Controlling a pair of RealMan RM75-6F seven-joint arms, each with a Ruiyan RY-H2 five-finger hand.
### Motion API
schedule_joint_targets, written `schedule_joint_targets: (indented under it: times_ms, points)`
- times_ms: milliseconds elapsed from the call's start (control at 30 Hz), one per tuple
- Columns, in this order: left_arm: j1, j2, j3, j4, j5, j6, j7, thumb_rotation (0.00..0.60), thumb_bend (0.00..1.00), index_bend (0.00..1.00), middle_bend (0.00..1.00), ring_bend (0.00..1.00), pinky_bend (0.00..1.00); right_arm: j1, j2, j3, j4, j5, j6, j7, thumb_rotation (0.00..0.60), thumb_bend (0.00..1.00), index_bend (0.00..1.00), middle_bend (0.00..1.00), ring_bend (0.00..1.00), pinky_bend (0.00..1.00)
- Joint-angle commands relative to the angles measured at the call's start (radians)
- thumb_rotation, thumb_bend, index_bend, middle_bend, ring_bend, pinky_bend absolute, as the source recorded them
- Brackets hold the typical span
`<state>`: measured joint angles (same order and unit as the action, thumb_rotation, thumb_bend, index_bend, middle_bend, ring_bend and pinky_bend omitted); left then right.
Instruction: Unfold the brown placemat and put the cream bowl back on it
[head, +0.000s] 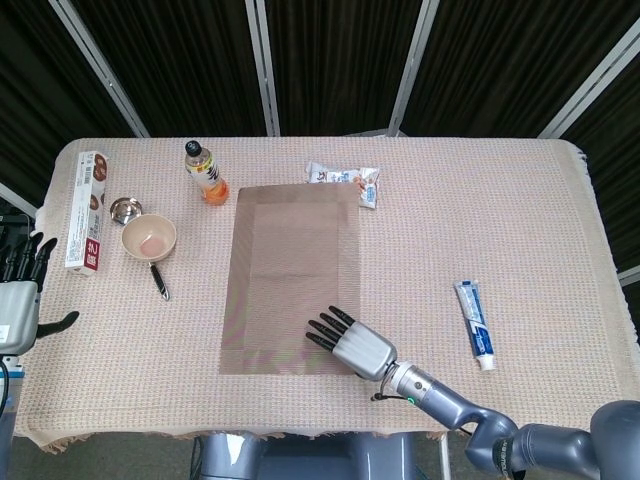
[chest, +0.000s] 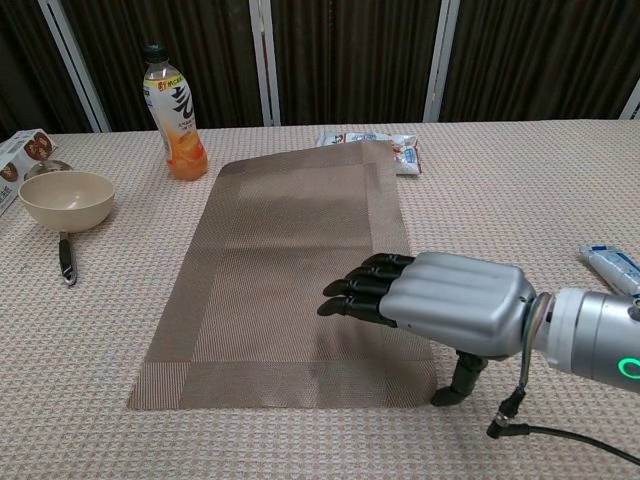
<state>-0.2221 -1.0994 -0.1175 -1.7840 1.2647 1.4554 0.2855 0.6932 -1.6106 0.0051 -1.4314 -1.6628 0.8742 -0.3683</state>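
Chest view: nearest, right hand (chest: 440, 305) low over the near right corner of the brown placemat (chest: 285, 260), palm down, fingers (chest: 360, 293) straight and close together, holding nothing, thumb hanging just off the mat's right edge. Whether the fingertips touch the weave: cannot tell. Placemat itself looks unfolded, lying flat on the tablecloth (chest: 500, 190), long way running near to far. Best way on, by judgement: leave the mat spread as it is, then lift the cream bowl over and set it down on the mat. Toothpaste tube (head: 475, 323) to the right, well apart. Further back on the left, cream bowl (chest: 66, 199) beside a small dark-handled tool (chest: 66, 258), well apart from the mat. Left hand (head: 18, 300) at the table's left edge, fingers spread, empty. Farthest: drink bottle (chest: 173, 110) and snack packet (chest: 385, 145) near the mat's far end.
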Motion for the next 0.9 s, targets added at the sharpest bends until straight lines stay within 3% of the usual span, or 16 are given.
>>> schedule_joint_targets:
  times_ms: [33,167,400,533,733,800,867,900]
  points:
    - [0.001,0.001,-0.001,-0.001,0.002,-0.001,-0.001,0.600,0.00,0.00,0.00,0.00,0.00,0.002,-0.005,-0.005,0.003,0.004,-0.002,-0.007,0.600,0.00,0.06,0.00,0.00,0.00]
    - [0.002,0.001,-0.001,-0.001,0.003,-0.004,-0.003,0.600,0.00,0.00,0.00,0.00,0.00,0.004,-0.015,-0.010,0.013,0.006,-0.002,-0.017,0.600,0.03,0.06,0.00,0.00,0.00]
    - [0.004,0.002,-0.004,0.000,0.004,-0.006,-0.007,0.600,0.00,0.00,0.00,0.00,0.00,0.012,-0.024,-0.005,0.019,0.020,-0.005,-0.020,0.600,0.17,0.06,0.00,0.00,0.00]
    - [0.004,0.002,-0.005,0.002,0.004,-0.010,-0.008,0.600,0.00,0.00,0.00,0.00,0.00,0.015,-0.023,-0.003,0.016,0.025,0.000,-0.021,0.600,0.19,0.07,0.00,0.00,0.00]
    - [0.005,0.002,-0.006,0.003,0.006,-0.013,-0.007,0.600,0.00,0.00,0.00,0.00,0.00,0.016,-0.022,-0.007,0.016,0.031,0.003,-0.024,0.600,0.24,0.14,0.00,0.00,0.00]
    - [0.005,0.002,-0.006,0.003,0.006,-0.014,-0.006,0.600,0.00,0.00,0.00,0.00,0.00,0.016,-0.021,-0.011,0.017,0.031,0.005,-0.023,0.600,0.26,0.07,0.00,0.00,0.00]
    - [0.005,0.001,-0.005,0.003,0.007,-0.015,-0.005,0.600,0.00,0.00,0.00,0.00,0.00,0.015,-0.020,-0.015,0.018,0.031,0.008,-0.019,0.600,0.29,0.14,0.00,0.00,0.00]
    - [0.005,0.001,-0.005,0.003,0.008,-0.016,-0.004,0.600,0.00,0.00,0.00,0.00,0.00,0.015,-0.020,-0.017,0.018,0.031,0.009,-0.016,0.600,0.30,0.26,0.00,0.00,0.00]
